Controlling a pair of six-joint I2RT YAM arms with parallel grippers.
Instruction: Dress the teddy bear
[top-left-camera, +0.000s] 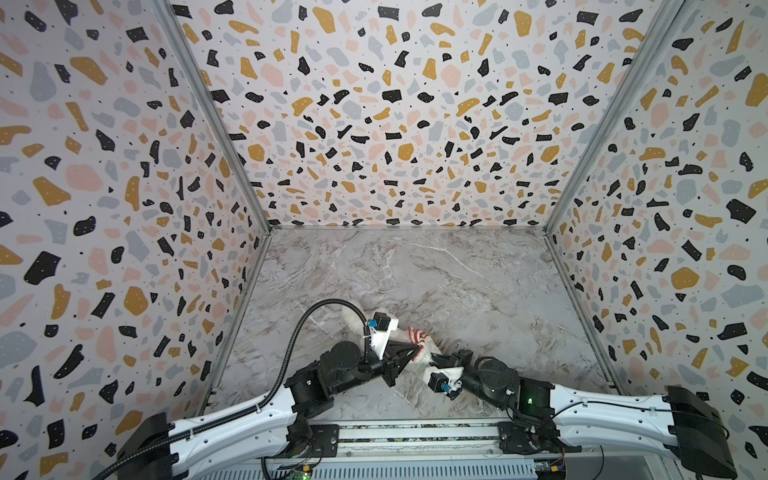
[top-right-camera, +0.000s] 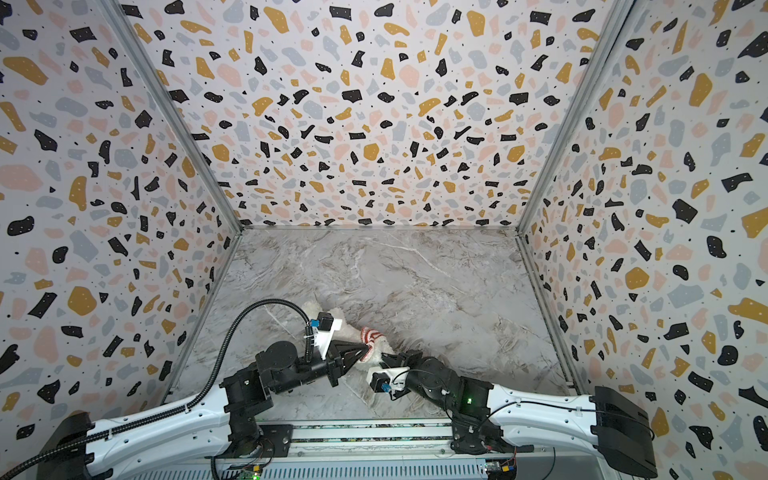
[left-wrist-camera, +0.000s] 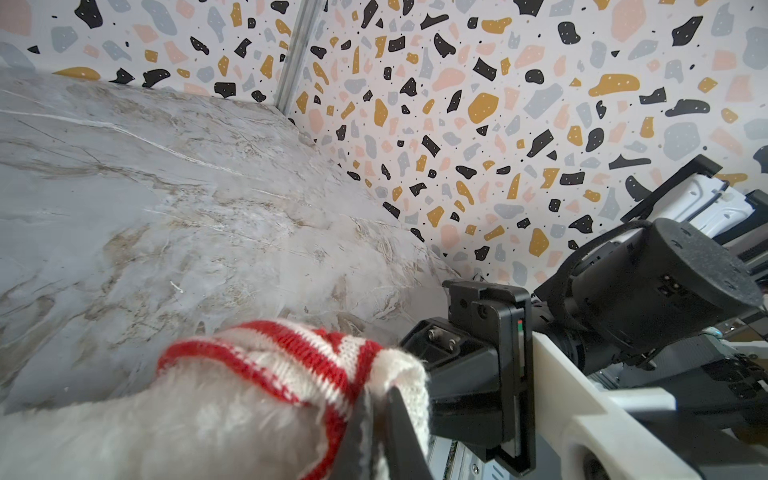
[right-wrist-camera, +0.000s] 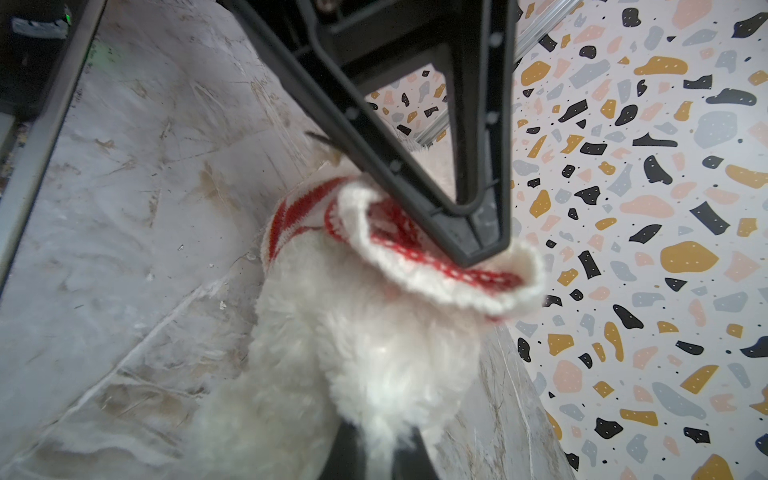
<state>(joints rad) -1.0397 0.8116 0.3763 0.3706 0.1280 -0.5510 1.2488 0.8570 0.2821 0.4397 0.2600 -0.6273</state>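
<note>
A: Right, item one, nearest the robot: left end effector (top-left-camera: 415, 348).
B: Jaws pinched together on the white ribbed rim of the red-and-white striped sweater (right-wrist-camera: 415, 266). The knit is caught between the tips, as both wrist views show.
A: Item two, just beside it: right end effector (top-left-camera: 434, 356).
B: Closed, with a tuft of white fur between its fingers. It has the teddy bear (right-wrist-camera: 365, 353) by some part near the sweater; which part I cannot tell.
A: Item three, the bear itself.
B: Held up over the counter (top-left-camera: 415, 270) close to its near edge, between the two end effectors and partly hidden behind the left wrist camera (top-left-camera: 384, 324). Face not in view.
A: Condition of the sweater?
B: Bunched in a narrow band around the bear, rim flared open on one side. Most of the fur is bare.
A: Progress entry?
B: Judged early to middle: garment started onto the bear, not drawn along the body. Left to do, by my reckoning: pull the band over the torso and seat the arms. No sleeve is visible to check.
A: Item four, farthest.
B: Bare marble-look counter beyond, then terrazzo-patterned walls (top-left-camera: 374, 104).
</note>
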